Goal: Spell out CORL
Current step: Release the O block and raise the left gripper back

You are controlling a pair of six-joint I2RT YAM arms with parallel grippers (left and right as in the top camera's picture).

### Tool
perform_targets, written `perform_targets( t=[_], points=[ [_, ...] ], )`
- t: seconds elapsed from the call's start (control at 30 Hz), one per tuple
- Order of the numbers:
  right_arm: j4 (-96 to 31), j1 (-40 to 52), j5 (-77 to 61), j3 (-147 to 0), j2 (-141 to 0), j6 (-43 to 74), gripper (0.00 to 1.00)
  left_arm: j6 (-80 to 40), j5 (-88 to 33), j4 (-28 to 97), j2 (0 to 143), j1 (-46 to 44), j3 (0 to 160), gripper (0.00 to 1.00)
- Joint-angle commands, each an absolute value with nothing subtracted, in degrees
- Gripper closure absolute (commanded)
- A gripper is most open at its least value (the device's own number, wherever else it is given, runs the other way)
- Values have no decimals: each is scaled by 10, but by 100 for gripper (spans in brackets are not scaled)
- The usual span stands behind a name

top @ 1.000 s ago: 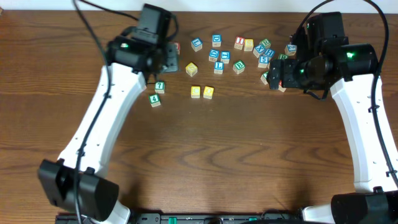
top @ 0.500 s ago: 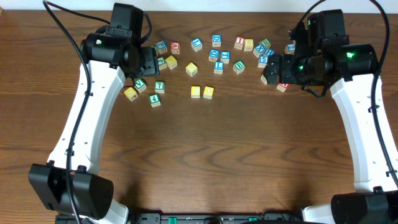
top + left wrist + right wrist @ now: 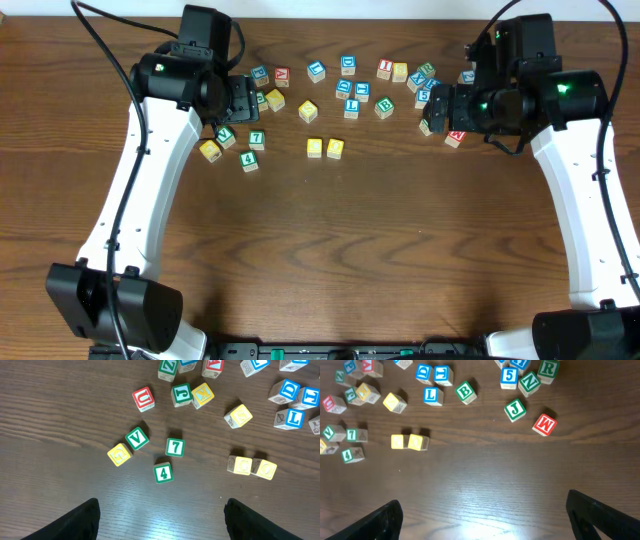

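Yellow at centre: a pair of pale-yellow-topped small wooden cubes [image 3: 325, 148] sits side by side, touching, on the dark brown wooden table [image 3: 400, 250]. It's on its own, apart from the rest of the scatter. Letters on them are too faint to read. All places below are rel. to this pair, overhead view.

Blue-L wooden cube [image 3: 351, 108]: near the pair, above & slightly right of it, not touching it. A green-B wooden cube [image 3: 384, 107] is just beside the L cube, on the side away from the pair.

Green-R wooden cube [image 3: 548, 369]: seen only in the right wrist view, at the top edge of the frame. It's well apart from the pair, off to the right, just beside a green-N wooden cube [image 3: 528, 382]. A green-J wooden cube [image 3: 515, 409] & a red-M wooden cube [image 3: 543, 424] lie lower on that same side.

Left of the pair: a green-7 wooden cube [image 3: 257, 139] & a green-4 wooden cube [image 3: 248, 160], near each other.

Left gripper [image 3: 161, 505]: fingers spread wide, nothing betw. them, over bare table. In its own view the 4 cube is above it & the pair is up & to the right.

Right gripper [image 3: 482, 500]: fingers also wide apart & holding nothing. In its own view the pair is up & to the left.
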State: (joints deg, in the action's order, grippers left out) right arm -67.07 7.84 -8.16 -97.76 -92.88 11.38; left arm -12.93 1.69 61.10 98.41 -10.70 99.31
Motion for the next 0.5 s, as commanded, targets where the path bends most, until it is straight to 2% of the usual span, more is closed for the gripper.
perform_targets(
  t=[0.0, 0.47],
  points=[
    [-668, 80, -87, -977, -931, 140, 1, -116, 21, 612, 977, -106, 992, 21],
    [-663, 80, -85, -977, -932, 174, 1, -116, 22, 612, 977, -106, 987, 21]
  ],
)
